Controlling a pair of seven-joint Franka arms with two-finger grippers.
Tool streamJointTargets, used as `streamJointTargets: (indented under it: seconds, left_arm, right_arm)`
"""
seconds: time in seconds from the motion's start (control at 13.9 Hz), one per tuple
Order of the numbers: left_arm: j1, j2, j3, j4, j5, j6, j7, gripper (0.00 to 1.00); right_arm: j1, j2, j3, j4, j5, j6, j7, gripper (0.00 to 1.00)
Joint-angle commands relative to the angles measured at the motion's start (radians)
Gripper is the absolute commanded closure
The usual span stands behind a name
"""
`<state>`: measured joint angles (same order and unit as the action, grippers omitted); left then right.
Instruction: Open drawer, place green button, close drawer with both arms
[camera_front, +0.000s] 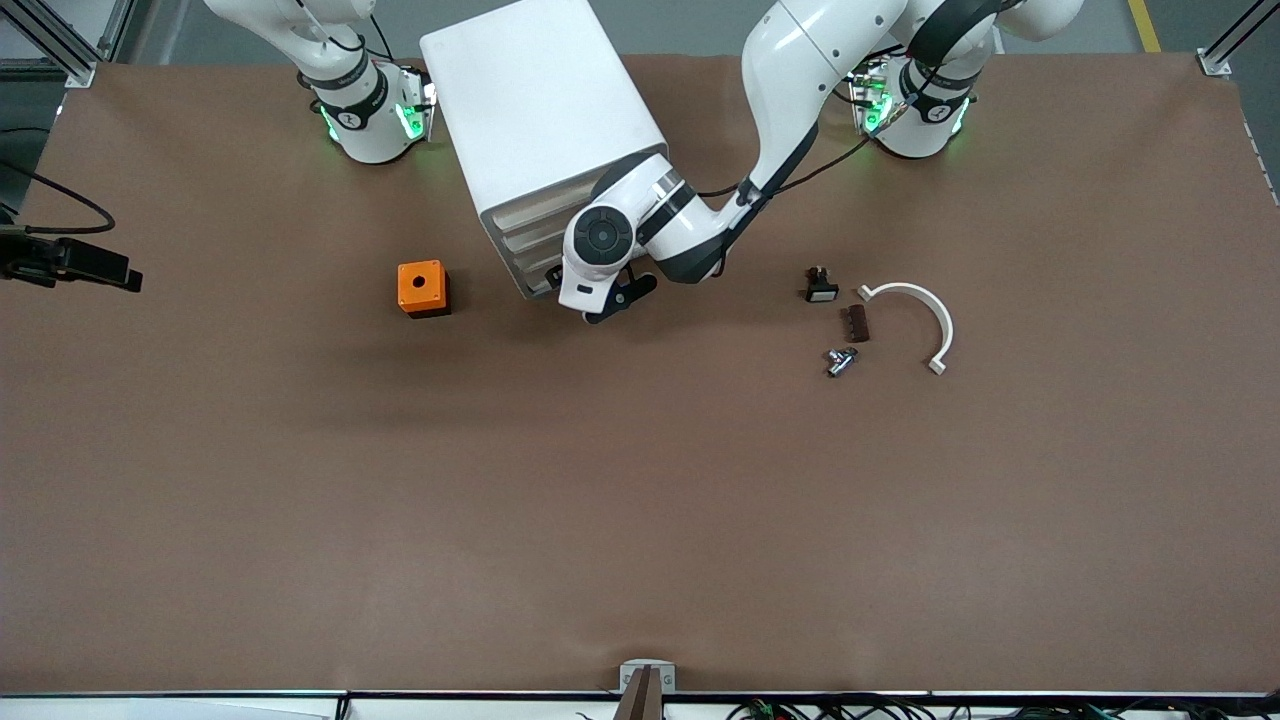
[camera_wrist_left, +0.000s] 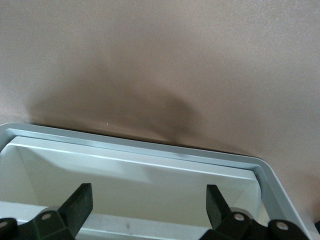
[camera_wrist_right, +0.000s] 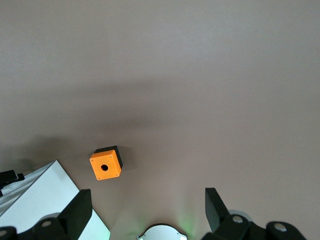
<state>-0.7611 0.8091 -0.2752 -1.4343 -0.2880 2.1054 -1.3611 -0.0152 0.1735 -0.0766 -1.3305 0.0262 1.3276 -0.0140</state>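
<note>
Even, diffuse overhead light leaves the brown surface (camera_front: 640, 500) matte and free of glare, with soft-edged shadows. Green lamps glow at both arm bases. The white cabinet (camera_front: 540, 100) is bright but not blown out. Both wrist views are softer and slightly grainy, with broad dim shadows.

On the table stood one white drawer cabinet (camera_front: 545, 120) with four stacked drawers, one orange cube with a hole (camera_front: 422, 288), one small black part with a white face (camera_front: 821, 287), one brown block (camera_front: 858, 323), one metal fitting (camera_front: 840, 361), and one white curved bracket (camera_front: 925, 315), attended by two robot arms.
</note>
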Motion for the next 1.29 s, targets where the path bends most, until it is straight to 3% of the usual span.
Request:
streamJointTargets:
  seconds: [0.0,0.43,0.79,0.93,1.22]
  left_arm:
    - [-0.001,-0.013,-0.007,-0.012,-0.046,0.005,-0.012,0.00]
    - [0.025,-0.051,0.007,0.000,-0.028,0.004,0.000,0.00]
    - [0.170,-0.210,0.010,0.005,-0.025,-0.016,0.002,0.00]
    - [0.230,-0.281,0.007,0.012,0.028,-0.153,0.007,0.00]
    - [0.324,-0.427,0.007,0.018,0.070,-0.445,0.091,0.00]
  right_arm:
    - [-0.012,-0.054,0.017,-0.007,0.008,0.001,-0.004,0.00]
    - [-0.005,-0.121,0.017,-0.081,0.011,0.001,-0.006,0.00]
    - [-0.006,-0.121,0.014,-0.073,0.008,-0.011,-0.012,0.00]
    - [-0.003,-0.141,0.014,-0.105,0.006,-0.008,-0.012,0.00]
    - [0.003,-0.276,0.015,-0.301,0.006,0.105,-0.012,0.00]
